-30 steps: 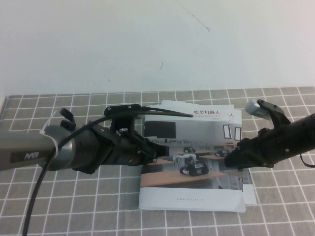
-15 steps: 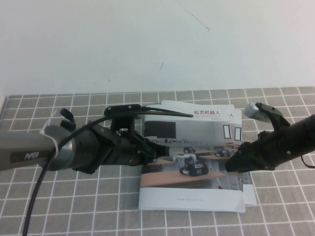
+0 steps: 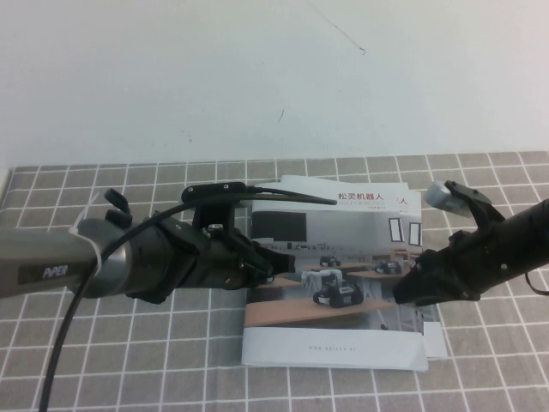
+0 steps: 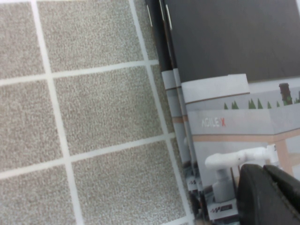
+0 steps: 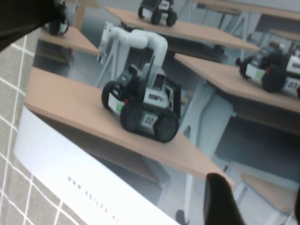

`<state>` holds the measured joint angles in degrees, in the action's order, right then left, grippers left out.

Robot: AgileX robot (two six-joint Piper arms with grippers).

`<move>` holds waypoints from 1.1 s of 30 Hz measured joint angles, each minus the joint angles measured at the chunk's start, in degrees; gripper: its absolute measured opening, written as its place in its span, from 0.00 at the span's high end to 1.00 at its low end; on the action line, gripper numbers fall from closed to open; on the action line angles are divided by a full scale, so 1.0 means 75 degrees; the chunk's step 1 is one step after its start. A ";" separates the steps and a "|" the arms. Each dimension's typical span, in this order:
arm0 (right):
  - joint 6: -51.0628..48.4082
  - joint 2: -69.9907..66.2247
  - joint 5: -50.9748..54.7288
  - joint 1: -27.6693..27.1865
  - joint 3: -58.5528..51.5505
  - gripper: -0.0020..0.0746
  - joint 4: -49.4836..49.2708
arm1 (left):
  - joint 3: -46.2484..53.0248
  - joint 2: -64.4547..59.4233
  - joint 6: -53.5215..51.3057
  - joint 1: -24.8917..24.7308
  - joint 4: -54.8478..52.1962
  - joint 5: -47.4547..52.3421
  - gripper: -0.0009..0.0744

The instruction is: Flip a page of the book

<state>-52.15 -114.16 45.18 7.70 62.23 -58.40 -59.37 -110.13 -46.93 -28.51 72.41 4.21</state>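
The book [image 3: 334,348] lies flat and closed on the grey tiled mat. Its top leaf is the page [image 3: 360,225], printed with wheeled robots on wooden desks and a red Chinese title. My left gripper [image 3: 276,268] is shut and rests on the book's left edge; in the left wrist view [image 4: 266,169] its fingers sit together on the cover [image 4: 225,93] by the stacked page edges. My right gripper [image 3: 401,290] is open, low over the page's right side. In the right wrist view [image 5: 255,199] one finger [image 5: 220,199] hovers over the printed desks [image 5: 140,152], holding nothing.
The tiled mat [image 3: 129,360] extends to the left, right and front of the book. A white wall [image 3: 257,77] rises behind the mat. Inner page edges [image 3: 436,342] stick out at the book's front right corner.
My right arm has shifted slightly down and toward the front over the page's right side. The left arm and the book have not moved.
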 joint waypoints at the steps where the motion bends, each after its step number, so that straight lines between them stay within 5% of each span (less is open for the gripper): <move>1: 0.0000 0.0000 -0.0018 0.0000 0.0000 0.53 -0.0032 | 0.0000 0.0000 0.0000 0.0000 0.0000 0.0000 0.99; 33: -0.0006 -0.0236 0.0105 -0.0313 0.0009 0.53 -0.0537 | 0.0000 0.0000 -0.0092 0.0000 0.0000 0.0000 0.99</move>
<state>-52.20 -115.93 45.97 5.36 62.30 -62.43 -59.37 -110.13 -47.61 -28.51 72.41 4.21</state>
